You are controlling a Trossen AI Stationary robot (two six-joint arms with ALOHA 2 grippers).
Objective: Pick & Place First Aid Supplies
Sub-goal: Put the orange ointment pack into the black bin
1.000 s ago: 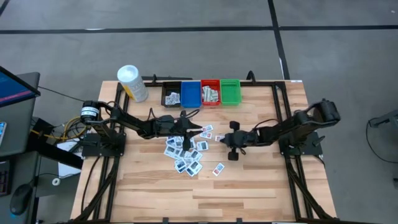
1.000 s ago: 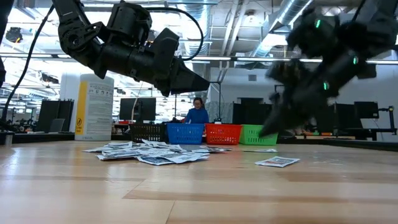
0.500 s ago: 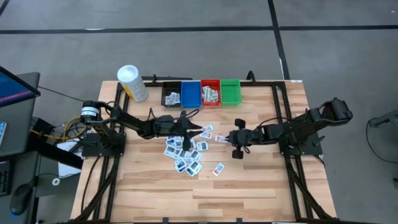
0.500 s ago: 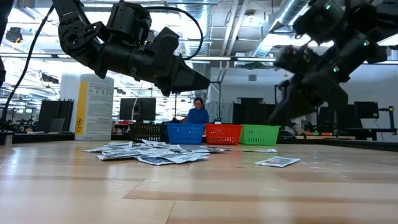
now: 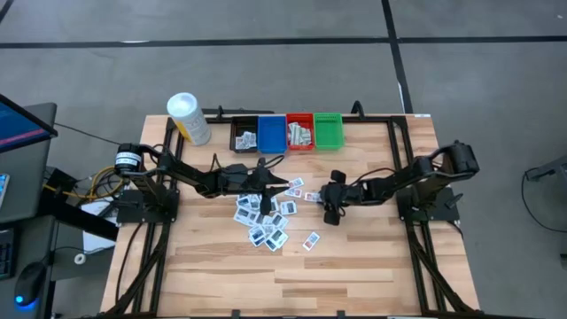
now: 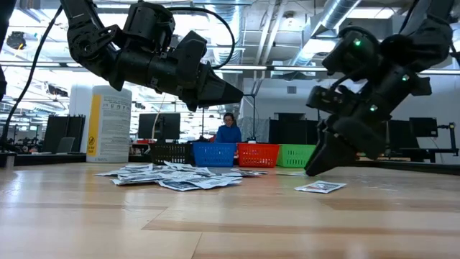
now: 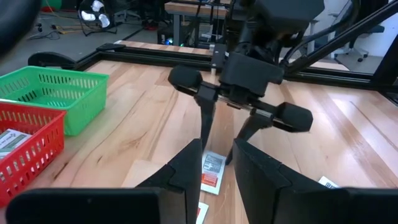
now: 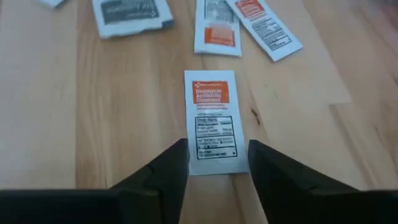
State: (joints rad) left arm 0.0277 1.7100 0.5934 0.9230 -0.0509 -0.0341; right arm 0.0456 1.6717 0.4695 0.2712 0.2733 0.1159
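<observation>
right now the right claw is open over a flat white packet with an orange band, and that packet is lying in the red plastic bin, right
Not quite. The flat white packet with an orange band lies on the bare wooden table, not in the red plastic bin. The right wrist view shows it. The rest holds: the right claw is open over it.

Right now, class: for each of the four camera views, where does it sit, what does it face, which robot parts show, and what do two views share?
High view: overhead, looking straight down; both arms, the table, the bins.
Low view: table height, looking level; both arms above the packet pile.
Left wrist view: faces the open right end effector; own fingers below.
Right wrist view: looks down at an orange-marked packet between own fingers.
Shared: the green bin shows in the high, low and left wrist views.
</observation>
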